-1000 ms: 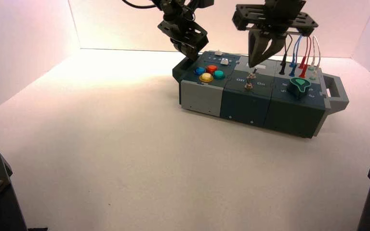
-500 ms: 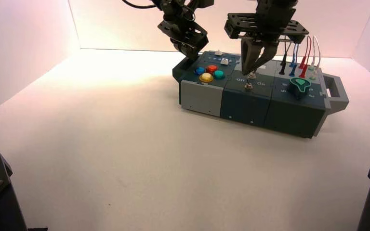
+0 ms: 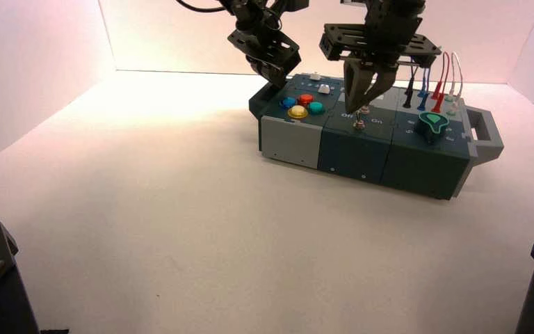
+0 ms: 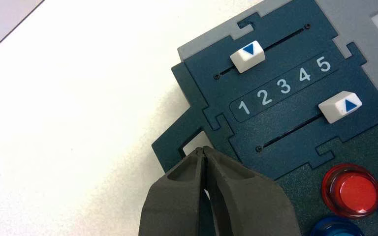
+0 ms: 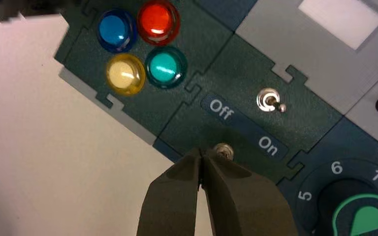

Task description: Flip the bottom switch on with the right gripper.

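The bottom switch (image 5: 223, 150), a small silver toggle on the dark teal panel, stands near the box's front edge, below the white "Off" (image 5: 221, 109) and "On" (image 5: 268, 144) lettering. My right gripper (image 5: 202, 153) is shut, its tapered tips right beside the switch on the "Off" side and hiding part of it. I cannot tell which way the lever leans. In the high view the right gripper (image 3: 359, 106) hangs over the middle panel, just above the bottom switch (image 3: 359, 125). My left gripper (image 4: 204, 150) is shut and idle over the box's left rear corner.
A second toggle (image 5: 270, 101) sits behind the lettering. Blue (image 5: 115, 29), red (image 5: 158, 20), yellow (image 5: 125, 73) and teal (image 5: 166, 66) buttons lie to the left. A green knob (image 5: 369, 216), wires (image 3: 438, 76) and a grey handle (image 3: 487, 129) lie to the right. Two white sliders (image 4: 247, 55) sit at the rear left.
My right gripper has moved left and down, from above the rear of the middle panel to the bottom switch. The left arm has stayed where it was.
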